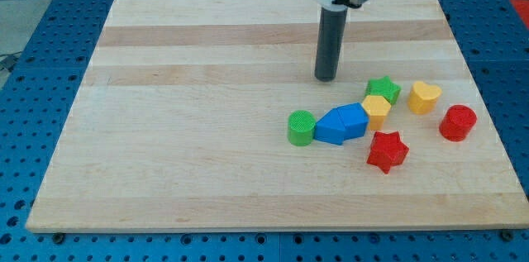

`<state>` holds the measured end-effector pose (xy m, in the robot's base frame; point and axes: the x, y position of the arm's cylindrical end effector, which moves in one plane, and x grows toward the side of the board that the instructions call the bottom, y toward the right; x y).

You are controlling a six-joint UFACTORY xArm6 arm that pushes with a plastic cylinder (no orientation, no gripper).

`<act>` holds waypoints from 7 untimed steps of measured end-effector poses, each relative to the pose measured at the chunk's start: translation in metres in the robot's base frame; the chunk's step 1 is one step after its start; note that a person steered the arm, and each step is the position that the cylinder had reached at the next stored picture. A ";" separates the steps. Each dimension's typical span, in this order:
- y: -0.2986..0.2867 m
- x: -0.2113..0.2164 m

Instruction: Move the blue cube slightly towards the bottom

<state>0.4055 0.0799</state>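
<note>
1. Pincer: none is fitted. Whether open or closed does not apply; my tip (326, 78) is the blunt lower end of a straight dark rod. It holds nothing and touches no block.
2. Nearest the view's bottom: red star (387, 150), standing apart below the cluster.
3. Blue cube (353, 120): an angular blue block with faceted faces, sitting right of centre on the wooden board (182, 130). It abuts a second blue block (331, 128) on its left; together they form a blue mass whose long axis runs left to right, rising slightly towards the view's right.
4. Green cylinder (301, 127) sits just left of that mass, touching or nearly so.
5. Yellow block (377, 111) touches the cube's right; green star (383, 89) is just above it.
6. Yellow heart (424, 96) and red cylinder (457, 122) lie further right, apart.
7. Tip position: above the blue cube, towards the view's top, with clear board between.
</note>
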 end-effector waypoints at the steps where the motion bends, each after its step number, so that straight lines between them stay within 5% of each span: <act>1: 0.010 0.020; 5: 0.028 0.069; 7: 0.016 0.036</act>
<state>0.4418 0.0958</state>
